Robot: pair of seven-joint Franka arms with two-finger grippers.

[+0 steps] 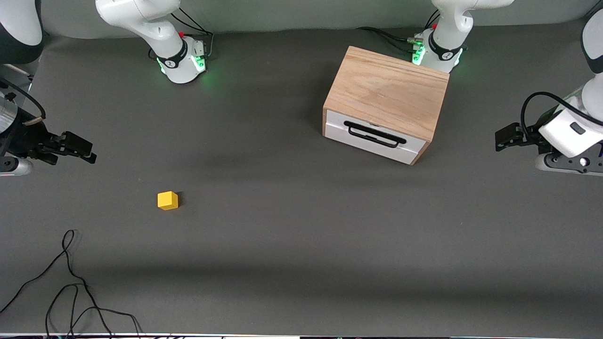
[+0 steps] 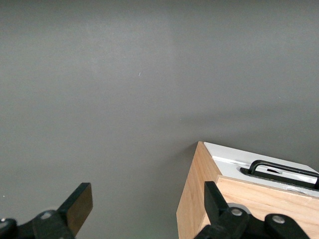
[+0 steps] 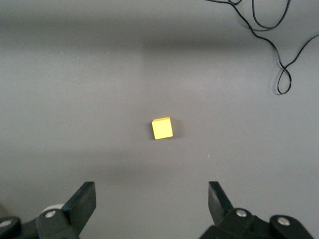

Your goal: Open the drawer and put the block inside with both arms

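— End effectors first: we see the right end effector (image 3: pixel 152 209) with its fingers spread wide and nothing between them, up over the worktop (image 1: pixel 301 245) at the right arm's end. The left end effector (image 2: pixel 144 209) is spread too and empty, up beside the wooden box (image 1: pixel 386 89) at the left arm's end.

— So how far along are we?

— We judge nothing is done yet. The drawer (image 1: pixel 374 139) sits flush in the box, its black handle (image 1: pixel 374 134) untouched, and the block (image 1: pixel 167 200) lies alone on the worktop, nearer the front camera than the box and well apart from it.

— Anything we can't make out?

— The drawer's interior is hidden, and both arms are cut off at the edges. Loose cables (image 1: pixel 70 287) run out of view.
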